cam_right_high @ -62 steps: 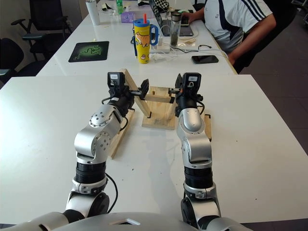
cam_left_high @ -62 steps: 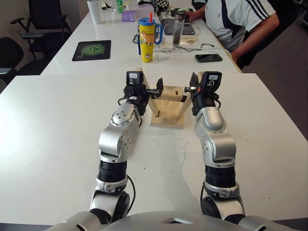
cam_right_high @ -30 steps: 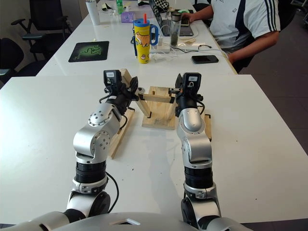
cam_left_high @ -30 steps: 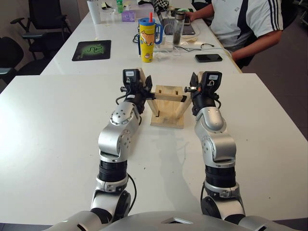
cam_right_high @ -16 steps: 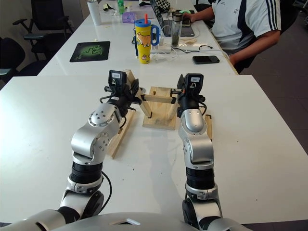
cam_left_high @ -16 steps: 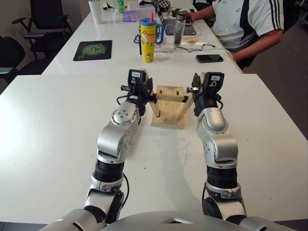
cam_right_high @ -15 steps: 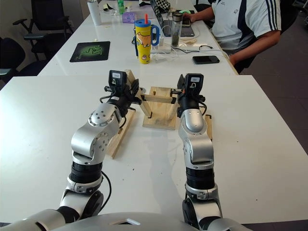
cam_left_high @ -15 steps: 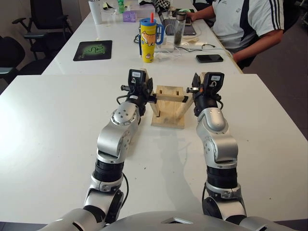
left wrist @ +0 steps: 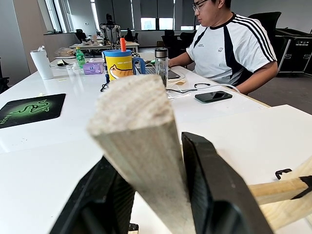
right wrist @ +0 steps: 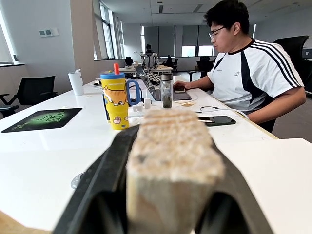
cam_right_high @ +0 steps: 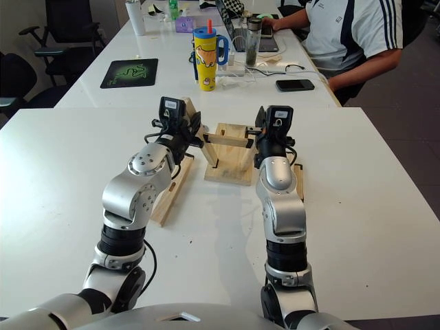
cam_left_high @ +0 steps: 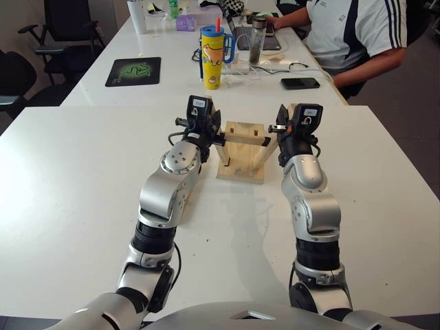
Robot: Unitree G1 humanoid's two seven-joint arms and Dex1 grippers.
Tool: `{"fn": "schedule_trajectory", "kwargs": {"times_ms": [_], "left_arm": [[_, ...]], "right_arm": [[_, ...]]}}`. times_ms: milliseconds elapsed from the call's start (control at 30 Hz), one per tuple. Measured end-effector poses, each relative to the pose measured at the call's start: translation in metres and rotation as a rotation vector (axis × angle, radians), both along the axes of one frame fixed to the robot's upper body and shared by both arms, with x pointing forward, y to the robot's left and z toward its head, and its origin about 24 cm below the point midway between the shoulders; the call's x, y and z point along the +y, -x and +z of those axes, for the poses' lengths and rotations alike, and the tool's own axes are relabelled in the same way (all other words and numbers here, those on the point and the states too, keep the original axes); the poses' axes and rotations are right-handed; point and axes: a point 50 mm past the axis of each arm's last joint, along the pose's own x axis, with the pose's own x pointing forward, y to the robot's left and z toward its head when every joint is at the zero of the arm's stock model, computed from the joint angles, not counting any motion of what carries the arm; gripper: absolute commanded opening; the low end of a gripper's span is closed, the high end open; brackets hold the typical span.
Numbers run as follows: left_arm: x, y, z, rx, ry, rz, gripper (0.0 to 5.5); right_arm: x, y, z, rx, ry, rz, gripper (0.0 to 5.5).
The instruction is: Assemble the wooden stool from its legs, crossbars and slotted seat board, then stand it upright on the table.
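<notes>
The half-built stool stands upside down at mid-table, its seat board flat on the white table. Two legs rise from it, joined by a crossbar. My left gripper is shut on the top of the left leg, with its black fingers pressed to both sides. My right gripper is shut on the top of the right leg. The crossbar also shows in the left wrist view, running off from the left leg.
One loose wooden piece lies under my left arm and another beside my right arm. The far table holds a yellow cup, a bottle, a phone and a green mat. A person sits there.
My left gripper closed on the top of the left leg. The right gripper kept its hold. The head camera shifted slightly.
</notes>
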Motion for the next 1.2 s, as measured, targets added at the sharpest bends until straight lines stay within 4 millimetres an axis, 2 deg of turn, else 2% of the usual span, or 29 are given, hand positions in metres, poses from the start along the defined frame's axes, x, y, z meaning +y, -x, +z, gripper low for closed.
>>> {"fn": "schedule_trajectory", "kwargs": {"times_ms": [300, 333, 500, 833, 1200], "left_arm": [[0.0, -0.004, -0.003, 0.008, 0.062, 0.004, 1.29], [0.001, -0.005, -0.003, 0.008, 0.08, 0.002, 1.63], [-0.001, -0.007, -0.011, 0.059, 0.121, -0.023, 2.21], [0.0, -0.007, -0.011, 0.055, 0.13, -0.028, 2.21], [0.025, 0.001, 0.027, -0.06, 0.431, -0.057, 2.21]], "right_arm": [[0.001, -0.002, -0.001, 0.018, -0.005, 0.012, 1.16], [0.001, -0.003, -0.001, 0.017, -0.003, 0.013, 1.16], [0.003, -0.005, 0.001, 0.014, 0.0, 0.03, 1.16], [0.004, -0.005, 0.001, 0.014, 0.0, 0.032, 1.16], [0.006, -0.006, 0.002, 0.012, -0.002, 0.053, 1.16]]}}
